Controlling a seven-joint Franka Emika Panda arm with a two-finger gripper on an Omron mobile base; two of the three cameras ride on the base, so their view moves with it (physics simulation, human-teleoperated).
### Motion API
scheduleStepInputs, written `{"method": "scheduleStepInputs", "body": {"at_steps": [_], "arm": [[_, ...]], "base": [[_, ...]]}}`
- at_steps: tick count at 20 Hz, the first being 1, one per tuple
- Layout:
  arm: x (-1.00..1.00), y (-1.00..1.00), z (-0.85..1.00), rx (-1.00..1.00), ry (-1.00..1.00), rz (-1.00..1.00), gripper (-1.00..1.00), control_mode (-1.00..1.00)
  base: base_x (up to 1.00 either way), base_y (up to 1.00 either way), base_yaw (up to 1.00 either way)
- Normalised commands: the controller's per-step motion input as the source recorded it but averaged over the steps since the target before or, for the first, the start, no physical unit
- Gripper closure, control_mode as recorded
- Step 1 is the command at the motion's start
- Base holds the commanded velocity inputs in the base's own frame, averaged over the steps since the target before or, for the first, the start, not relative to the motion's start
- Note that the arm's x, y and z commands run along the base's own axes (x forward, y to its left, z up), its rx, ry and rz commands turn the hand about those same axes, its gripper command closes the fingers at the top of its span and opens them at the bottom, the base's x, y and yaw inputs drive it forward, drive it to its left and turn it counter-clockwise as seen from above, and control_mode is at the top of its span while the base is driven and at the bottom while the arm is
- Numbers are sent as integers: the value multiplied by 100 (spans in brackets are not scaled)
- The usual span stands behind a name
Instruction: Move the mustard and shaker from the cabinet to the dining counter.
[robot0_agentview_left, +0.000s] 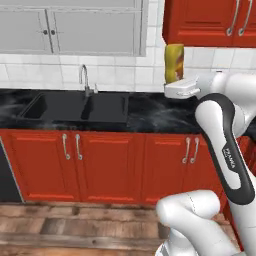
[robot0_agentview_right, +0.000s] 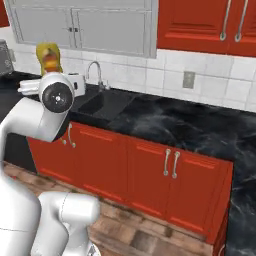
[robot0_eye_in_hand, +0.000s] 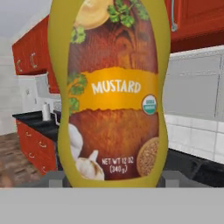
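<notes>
The mustard (robot0_eye_in_hand: 109, 94) stands upright in the hand (robot0_agentview_left: 176, 86) — clasped between its fingers — held up above the black bench (robot0_agentview_left: 150, 115), near the cabinet (robot0_agentview_left: 200, 22).

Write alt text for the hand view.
A yellow mustard bottle, label reading "MUSTARD", stands upright close to the camera, held between the pincer tips at its base. Behind it are red cabinets, white wall tiles and a black counter.

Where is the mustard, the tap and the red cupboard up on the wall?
mustard (robot0_eye_in_hand: 111, 87): hand view, on its label.
tap (robot0_agentview_left: 84, 76): left base view, on its curved spout.
red cupboard (robot0_agentview_right: 192, 22): right base view, on a door panel.
</notes>
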Motion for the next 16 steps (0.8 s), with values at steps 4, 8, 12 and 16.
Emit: {"method": "scheduleStepInputs", "body": {"at_steps": [4,8,12,16], "arm": [[0,0,0,0,0,0,100,100],[0,0,0,0,0,0,100,100],[0,0,0,0,0,0,100,100],[0,0,0,0,0,0,100,100]], "base": [[-5,15,97],[-1,15,95],[11,6,86],[33,6,70]]}}
